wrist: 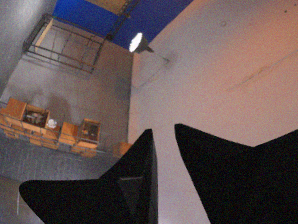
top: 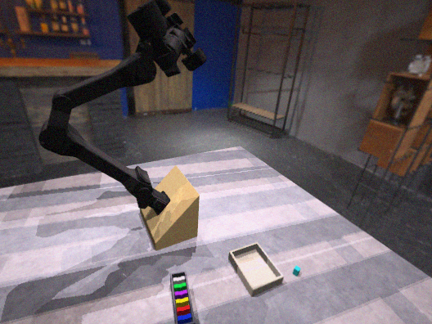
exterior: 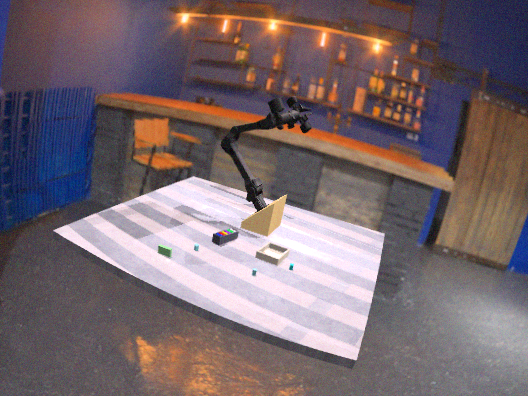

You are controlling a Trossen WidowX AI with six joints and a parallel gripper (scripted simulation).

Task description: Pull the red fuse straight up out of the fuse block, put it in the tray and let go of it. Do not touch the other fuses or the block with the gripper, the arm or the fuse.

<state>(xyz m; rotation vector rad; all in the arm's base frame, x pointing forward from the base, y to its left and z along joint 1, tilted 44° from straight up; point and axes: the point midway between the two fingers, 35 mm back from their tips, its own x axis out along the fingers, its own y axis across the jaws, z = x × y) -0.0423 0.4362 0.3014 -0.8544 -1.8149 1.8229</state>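
Observation:
The red fuse (top: 183,309) sits in the dark fuse block (top: 173,292) (exterior: 227,240), between the yellow and the blue fuse. Purple, green and white fuses stand in the same row. The beige open tray (top: 245,282) (exterior: 270,258) lies beside the block and shows nothing in it. My gripper (wrist: 163,132) is partly open, with a narrow empty gap between its black fingers. It is held high above the table at the raised end of the arm, far from the block and the tray; its fingers point up towards the room's walls.
A tan wedge (top: 184,225) (exterior: 274,221) stands close by the arm's base, behind the block and tray. A small cyan cube (top: 296,271) (exterior: 291,267) lies beside the tray. Two more cyan pieces (exterior: 254,272) (exterior: 196,247) and a green block (exterior: 165,251) lie on the table.

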